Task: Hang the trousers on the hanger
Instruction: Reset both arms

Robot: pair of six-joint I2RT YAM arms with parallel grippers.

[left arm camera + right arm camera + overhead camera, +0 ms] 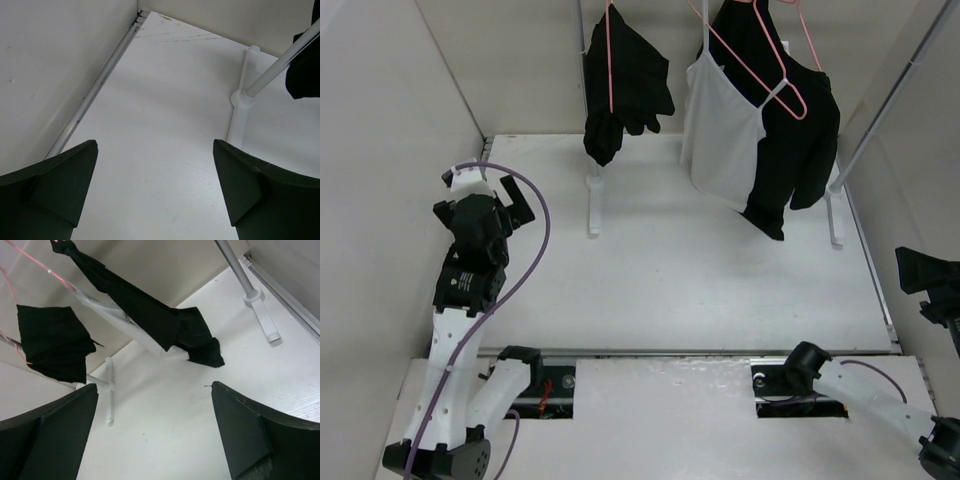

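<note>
A black top hangs limp from the rack at the back right, draped on a thin pink hanger [811, 45], behind the white camisole [722, 135]. In the right wrist view the top hangs across the upper middle, well beyond my fingers. My left gripper [480, 182] is at the far left by the wall, open and empty, and its wrist view [155, 145] shows only bare table between the fingers. My right gripper [926, 274] is at the right edge, open and empty [155, 386]. Both are far from the garments.
The black trousers hang folded over another pink hanger at the back left; they also show in the right wrist view [52, 340]. White rack posts and feet [593, 205] [835, 215] stand on the table. Walls close in on the left, back and right.
</note>
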